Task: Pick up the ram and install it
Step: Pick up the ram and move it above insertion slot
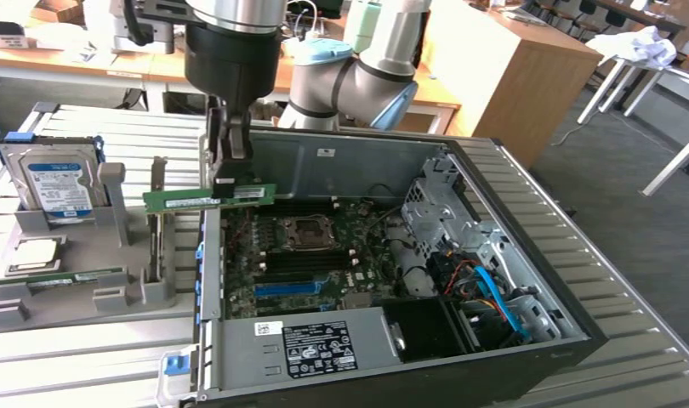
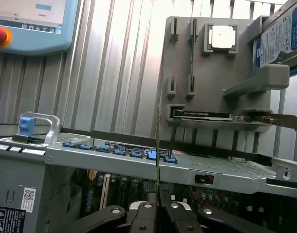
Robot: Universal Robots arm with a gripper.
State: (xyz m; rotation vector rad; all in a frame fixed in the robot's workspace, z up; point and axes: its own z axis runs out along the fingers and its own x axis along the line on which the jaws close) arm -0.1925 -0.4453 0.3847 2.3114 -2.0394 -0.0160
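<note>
Grips the ram [image 1: 208, 198] by its upper edge, hand [image 1: 229, 176] nearly shut on it. Holds it level in the air over the open computer case's [image 1: 321, 161] wall on the exterior view's left, beside the grey parts holder [image 1: 83, 293] on the worktop [image 1: 72, 361].

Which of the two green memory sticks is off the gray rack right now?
The ram clamped in the tool, held up at the edge of the open computer case. The other stick sits low in the gray rack.

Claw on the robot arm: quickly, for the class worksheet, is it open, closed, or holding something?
Claw: closed, holding the green RAM stick above the edge of the open computer case.
</note>
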